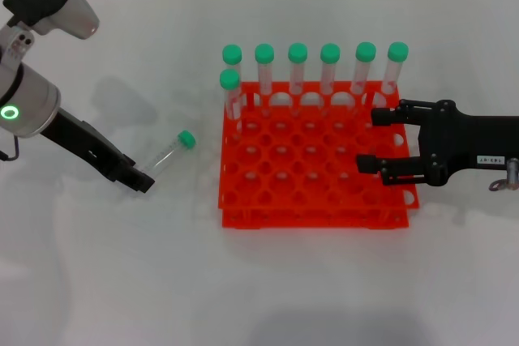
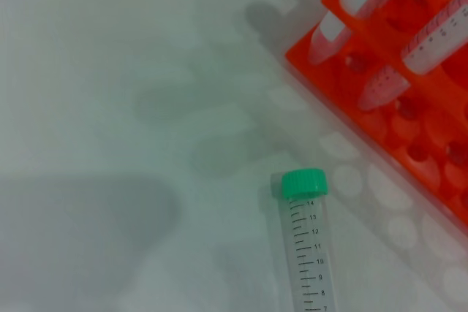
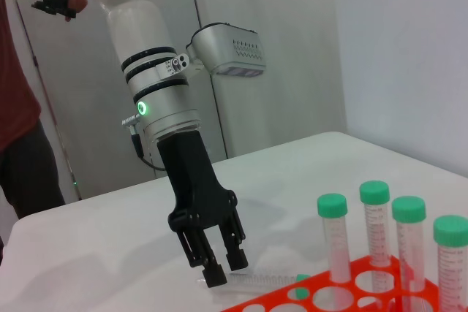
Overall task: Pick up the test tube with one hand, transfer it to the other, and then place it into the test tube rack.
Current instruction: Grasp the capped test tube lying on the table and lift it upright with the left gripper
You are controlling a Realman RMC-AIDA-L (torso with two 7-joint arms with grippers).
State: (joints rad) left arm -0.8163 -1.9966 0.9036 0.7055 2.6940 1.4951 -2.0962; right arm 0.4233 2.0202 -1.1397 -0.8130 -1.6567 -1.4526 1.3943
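Observation:
The test tube (image 1: 168, 150) lies on the white table left of the rack, green cap pointing toward the rack. It also shows in the left wrist view (image 2: 308, 246) and the right wrist view (image 3: 267, 279). My left gripper (image 1: 142, 181), unlabelled, is low at the tube's pointed end; the right wrist view shows this gripper (image 3: 226, 268) with its fingers slightly apart and the tube still on the table. My right gripper (image 1: 377, 140), bearing a white label, is open and empty over the right side of the orange-red rack (image 1: 308, 216).
Several green-capped tubes (image 1: 329, 70) stand upright along the rack's back row, with one more (image 1: 230, 95) in the second row at its left end. The rack's other holes are open. A person stands beyond the table in the right wrist view (image 3: 22, 107).

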